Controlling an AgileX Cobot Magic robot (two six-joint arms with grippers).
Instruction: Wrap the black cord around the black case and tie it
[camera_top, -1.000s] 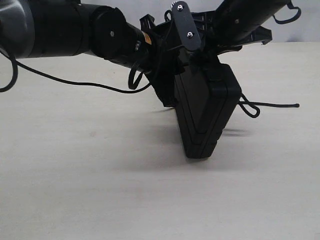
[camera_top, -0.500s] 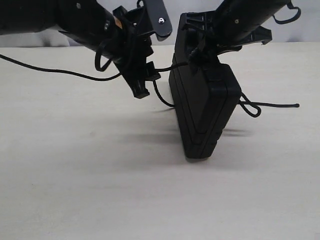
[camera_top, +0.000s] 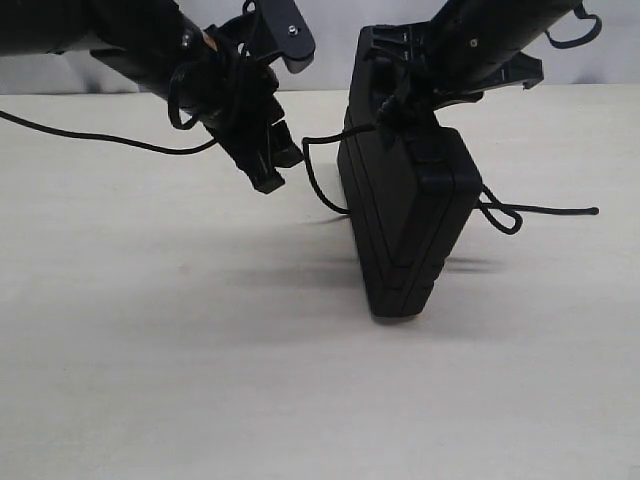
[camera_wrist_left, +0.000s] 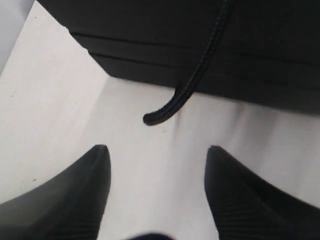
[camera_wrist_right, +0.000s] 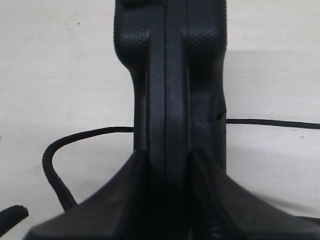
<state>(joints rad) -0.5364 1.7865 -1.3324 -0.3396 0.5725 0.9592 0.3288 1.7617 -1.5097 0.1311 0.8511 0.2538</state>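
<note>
Tabletop (camera_top: 150, 380) is carrying black case (camera_top: 410, 220), which is standing on one narrow edge and tilting slightly, right of centre in ext. view. R gripper (camera_wrist_right: 167, 165) is reaching down from above and clenching case's upper rim, jaws pressing on both faces. L gripper (camera_wrist_left: 156, 165) is hovering in the air just left of case, jaws spread wide w/ nothing btwn them, touching neither case nor cord. Black cord (camera_top: 318, 180) is leaving case's top near R gripper and bowing out from case's left face in a loose curve just ahead of L gripper. On case's other side, cord is forming a small loop against the edge, then trailing straight along tabletop.
</note>
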